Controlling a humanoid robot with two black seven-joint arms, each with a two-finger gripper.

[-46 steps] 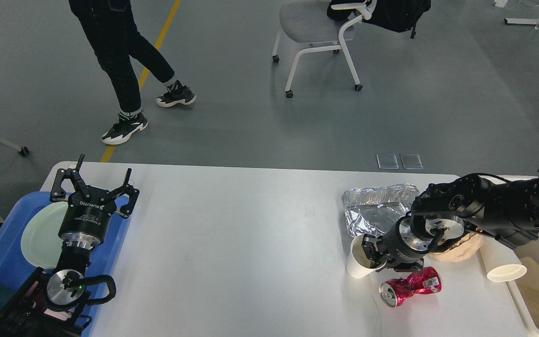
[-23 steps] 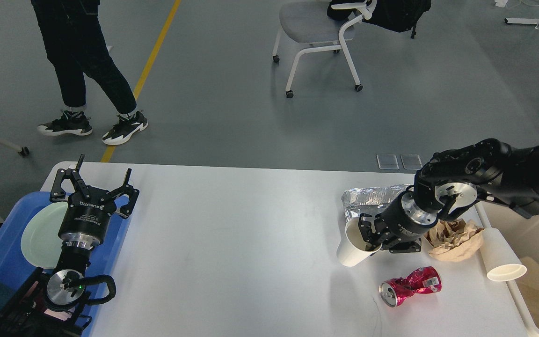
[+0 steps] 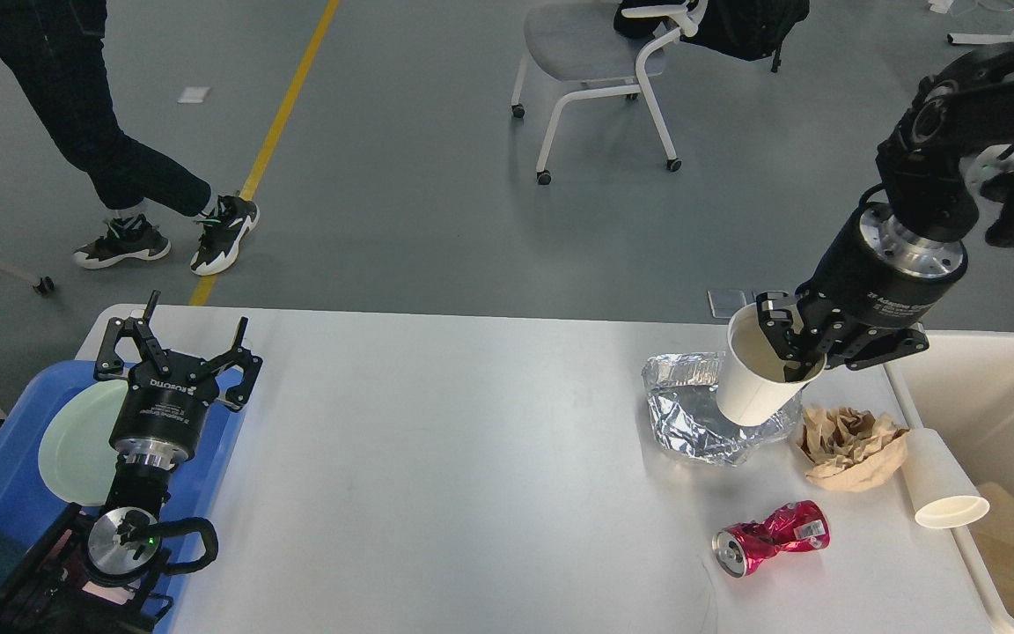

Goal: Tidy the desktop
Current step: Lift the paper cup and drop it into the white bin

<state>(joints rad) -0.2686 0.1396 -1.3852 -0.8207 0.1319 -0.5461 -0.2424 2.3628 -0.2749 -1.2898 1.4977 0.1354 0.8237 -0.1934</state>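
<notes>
On the white desktop [image 3: 472,440], at its right side, lie a crumpled foil tray [image 3: 692,414], a wad of brown paper [image 3: 850,445], a crushed red can [image 3: 771,537] and a white paper cup on its side [image 3: 943,484]. My right gripper [image 3: 793,352] is shut on the rim of another white paper cup [image 3: 758,379], held in the air above the foil. Over the far left corner, by the blue tray, my left gripper [image 3: 177,348] stands open and holds nothing.
A blue tray [image 3: 5,475] with a pale green plate [image 3: 80,440] sits at the left edge. A cream-white open bin [image 3: 1000,423] stands beside the table on the right. A person's legs [image 3: 111,150] and a wheeled chair [image 3: 604,62] are on the floor beyond.
My right gripper has risen, lifting the paper cup off the table to above the foil. The person walked left. The left arm stayed still.
</notes>
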